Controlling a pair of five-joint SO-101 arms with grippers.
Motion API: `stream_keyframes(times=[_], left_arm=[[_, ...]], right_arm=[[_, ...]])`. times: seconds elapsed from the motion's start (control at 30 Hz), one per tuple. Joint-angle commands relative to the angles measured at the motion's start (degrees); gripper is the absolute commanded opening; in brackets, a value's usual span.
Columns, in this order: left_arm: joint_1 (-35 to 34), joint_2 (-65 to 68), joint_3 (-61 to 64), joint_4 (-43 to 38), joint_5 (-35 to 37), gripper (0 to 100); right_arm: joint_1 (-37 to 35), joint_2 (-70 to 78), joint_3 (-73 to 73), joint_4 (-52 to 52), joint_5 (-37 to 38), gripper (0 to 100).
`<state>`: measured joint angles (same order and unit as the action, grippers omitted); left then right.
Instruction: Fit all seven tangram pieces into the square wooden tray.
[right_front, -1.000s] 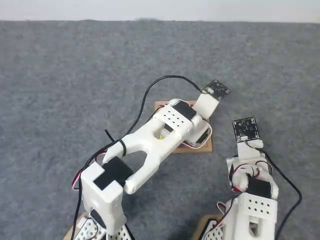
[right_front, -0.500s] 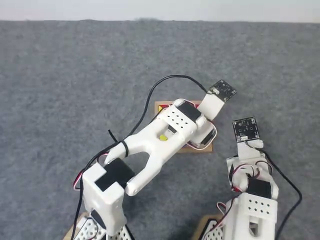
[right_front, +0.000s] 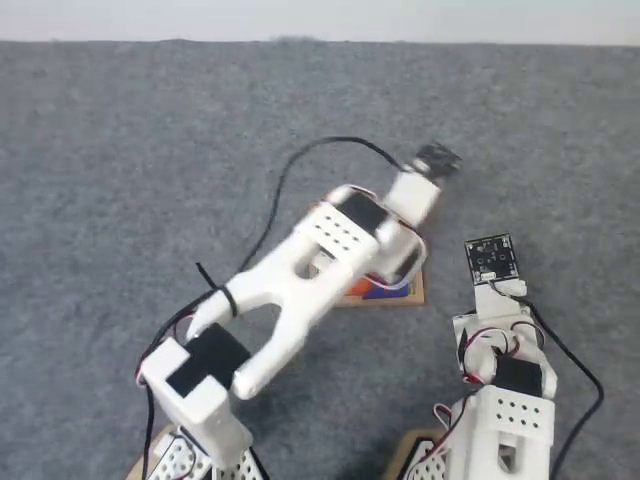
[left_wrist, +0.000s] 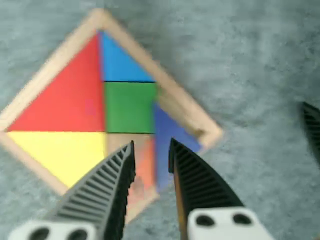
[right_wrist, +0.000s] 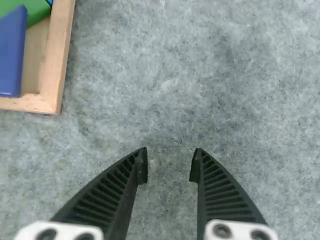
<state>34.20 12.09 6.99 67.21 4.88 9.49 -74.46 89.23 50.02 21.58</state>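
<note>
Tray (left_wrist: 45, 75) sits right under L gripper (left_wrist: 151, 145), open & empty; R gripper (right_wrist: 169, 151) is open too, near a tray corner. Red (left_wrist: 70, 90) + yellow (left_wrist: 65, 152) lg triangles, green sq (left_wrist: 129, 107) and lt-blue triangle (left_wrist: 120, 62) look seated. Dk-blue piece (left_wrist: 167, 132) + orange piece (left_wrist: 145, 165) by L tips seem not flush, 7th pc not made out: prob. nearly done.

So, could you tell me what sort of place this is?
Probably a small robotics test bench: a white left arm and right arm sit on a grey carpet-like mat, with a wooden tray of coloured pieces.
</note>
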Motion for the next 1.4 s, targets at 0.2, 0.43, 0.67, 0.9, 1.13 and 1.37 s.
stream_keyframes(times=[0.2,0.43,0.67,0.9,1.13,1.37], left_arm=[[-4.1,2.8,7.3,-8.4,-1.2,11],[-2.4,3.5,7.3,-8.6,-1.1,10],[-2.1,3.5,7.2,-11.3,-1.3,11],[-1.1,2.5,7.1,-11.3,-1.4,10],[0.3,-10.5,9.1,-2.2,-1.1,10],[0.4,-16.0,23.3,-8.9,-4.1,10]], right_arm=[[-0.5,-1.0,-1.4,-0.7,0.7,15.8],[-0.4,-1.0,-1.4,-0.7,0.7,15.8],[-0.5,-1.0,-1.4,-0.7,0.7,15.8],[-0.5,-1.0,-1.4,-0.7,0.7,15.8],[-0.5,-1.0,-1.4,-0.7,0.7,15.8],[-0.5,-1.0,-1.4,-0.7,0.7,15.8]])
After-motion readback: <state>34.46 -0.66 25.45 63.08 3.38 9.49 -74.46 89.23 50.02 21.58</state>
